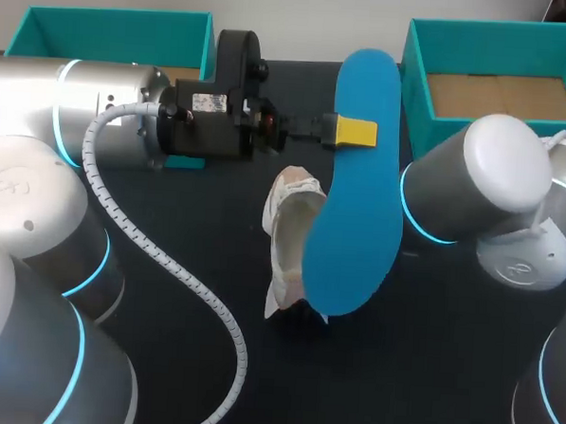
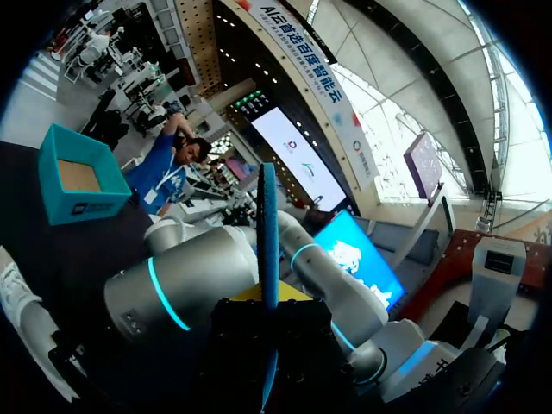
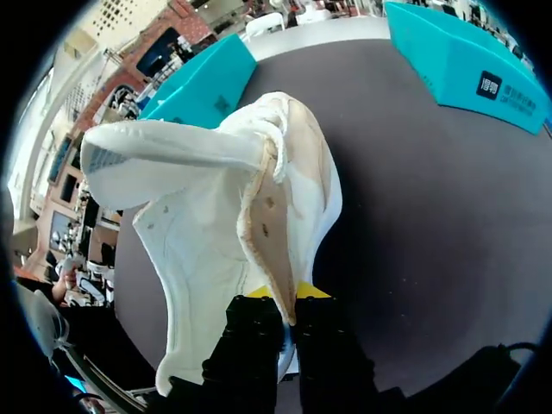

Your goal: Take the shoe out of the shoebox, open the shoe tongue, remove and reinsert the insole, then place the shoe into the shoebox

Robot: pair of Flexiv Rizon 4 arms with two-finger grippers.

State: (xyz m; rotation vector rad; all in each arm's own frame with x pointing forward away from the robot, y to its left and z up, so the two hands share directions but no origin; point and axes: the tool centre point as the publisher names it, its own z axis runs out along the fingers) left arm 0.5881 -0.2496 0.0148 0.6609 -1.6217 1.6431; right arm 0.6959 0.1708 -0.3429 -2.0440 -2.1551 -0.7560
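Observation:
My left gripper [image 1: 354, 132] is shut on the edge of a blue insole [image 1: 356, 187], which hangs flat-faced over the table's middle. In the left wrist view the insole [image 2: 270, 233] shows edge-on, rising from between the fingers of the left gripper [image 2: 270, 304]. A white shoe [image 1: 289, 233] is held off the table just beside and partly behind the insole. In the right wrist view my right gripper [image 3: 283, 297] is shut on the side wall of the shoe [image 3: 216, 216], whose tongue is pulled open. In the head view the insole hides the right gripper.
Two teal shoebox halves stand at the back of the black table: one at the left [image 1: 112, 30], one at the right [image 1: 500, 62] with a brown cardboard bottom. My left arm's cable [image 1: 166, 263] loops over the table's front left.

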